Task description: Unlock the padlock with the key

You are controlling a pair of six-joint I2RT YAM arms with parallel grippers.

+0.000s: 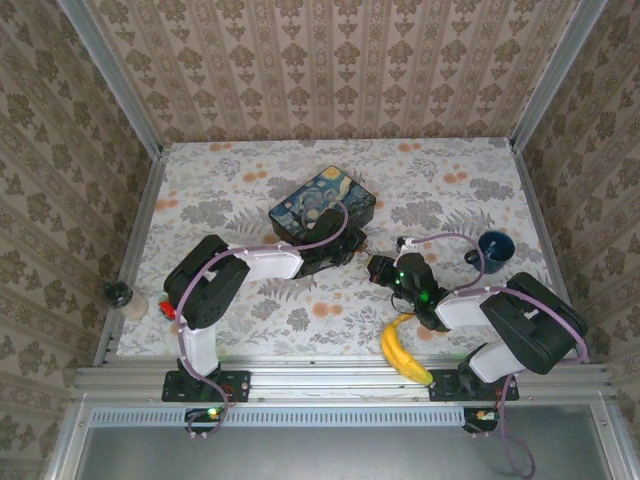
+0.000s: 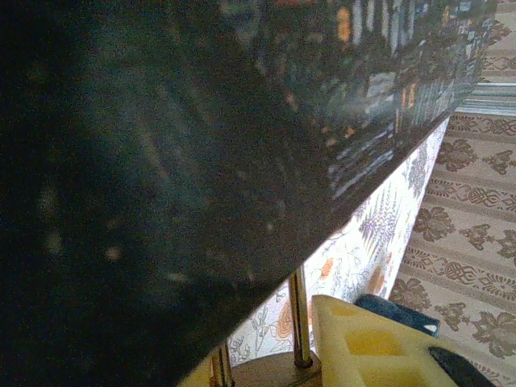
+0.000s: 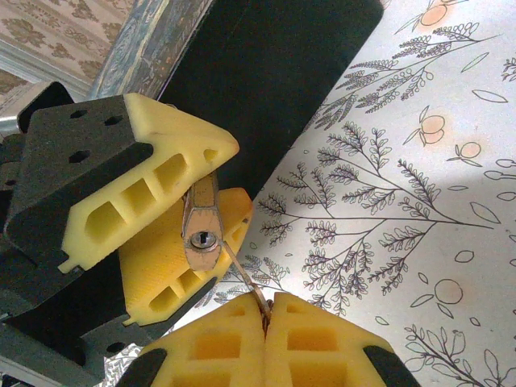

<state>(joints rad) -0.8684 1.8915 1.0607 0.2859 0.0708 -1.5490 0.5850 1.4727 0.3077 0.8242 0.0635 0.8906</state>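
The small brass padlock (image 3: pixel 201 230) is pinched between the yellow fingers (image 3: pixel 161 173) of my left gripper (image 1: pixel 350 244), its keyhole face turned toward the right wrist camera. Its thin shackle (image 2: pixel 297 318) rises from the brass body (image 2: pixel 270 372) right against the dark side of the starry-night box (image 1: pixel 322 207). My right gripper (image 3: pixel 266 316) is shut on the key (image 3: pixel 246 280). The thin blade slants up-left, and its tip rests at the edge of the padlock's face, just right of the keyhole (image 3: pixel 203 239), not inside it.
The painted box (image 2: pixel 201 161) stands directly behind the padlock. A banana (image 1: pixel 404 350) lies near the right arm's base, and a blue cup (image 1: pixel 493 250) sits at the right. Floral tablecloth (image 3: pixel 403 185) lies bare to the right of the grippers.
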